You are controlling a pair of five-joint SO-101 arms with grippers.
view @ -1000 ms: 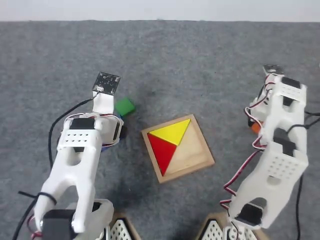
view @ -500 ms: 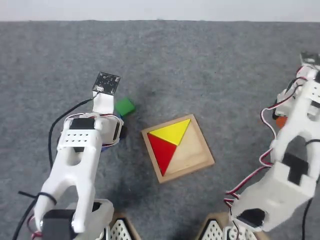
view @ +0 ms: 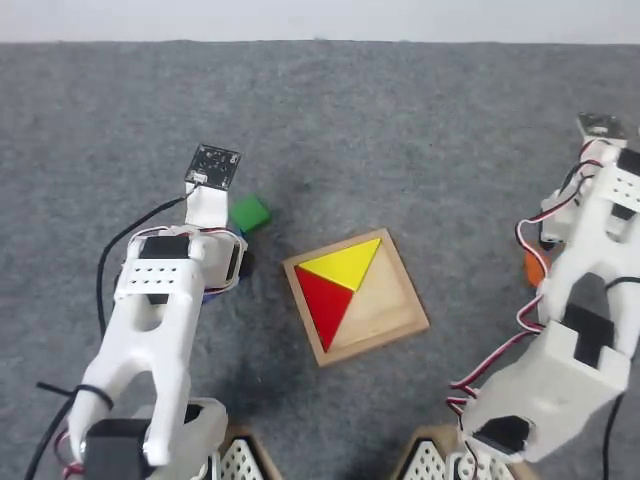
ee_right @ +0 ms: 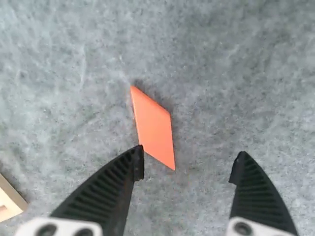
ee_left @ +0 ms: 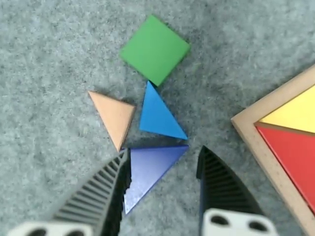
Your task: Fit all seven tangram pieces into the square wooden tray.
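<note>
Gathering stage, with two pieces seated in tray (view: 385, 298) at mid-table. Right gripper (ee_right: 189, 157) spread wide above orange piece (ee_right: 153, 127) near table's right edge, left gripper (ee_left: 165, 155) likewise unclenched astride navy triangle (ee_left: 147, 167). Next, probably: lowering, then closing squarely.

Soft, even light falls over the grey table (view: 400, 120). In the high view the tray (view: 378, 305) casts a faint shadow along its lower edges. The orange piece (ee_right: 153, 129) throws a narrow dark shadow along 1 side.
</note>
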